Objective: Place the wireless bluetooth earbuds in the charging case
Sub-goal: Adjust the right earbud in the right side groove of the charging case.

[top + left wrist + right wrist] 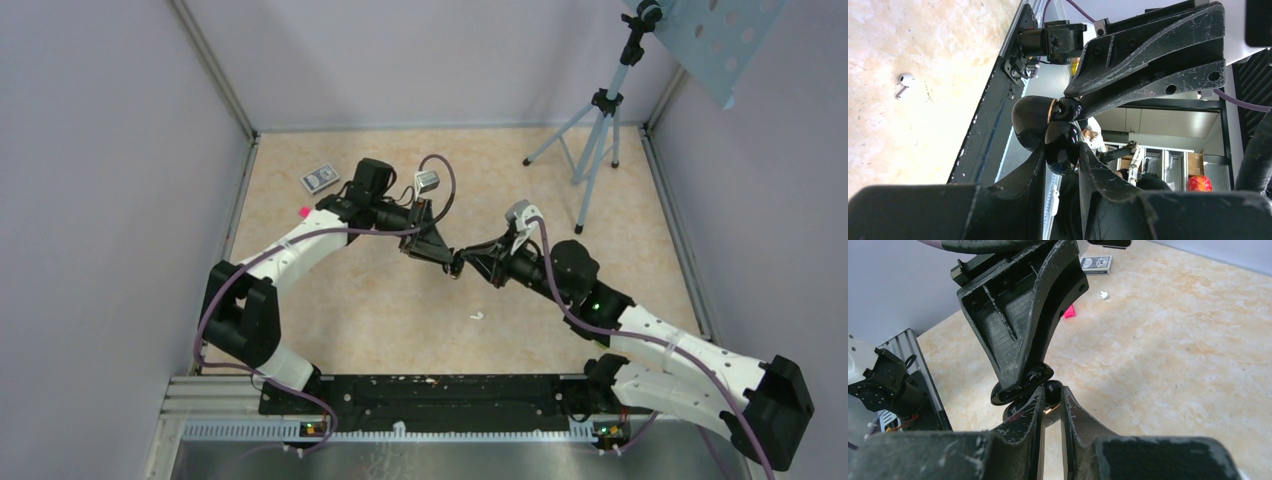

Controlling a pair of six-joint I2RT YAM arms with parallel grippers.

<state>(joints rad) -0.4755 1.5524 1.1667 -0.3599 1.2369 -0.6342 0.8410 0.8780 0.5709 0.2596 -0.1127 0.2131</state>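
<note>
Left tool (1060,149) grips charging case (1030,120); right tool (1051,394) (nearly closed) apparently works its lid.

I note a playing-card box (320,180) near a pink block (303,211) far left, a tripod (597,130) far right, both on the tan table (380,300).

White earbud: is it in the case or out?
Out. The white earbud lies alone on the table, apart from the black case.

Left claw (1062,152) gripping black charging case (1030,122), white earbud (906,81) on table (938,45)
</note>
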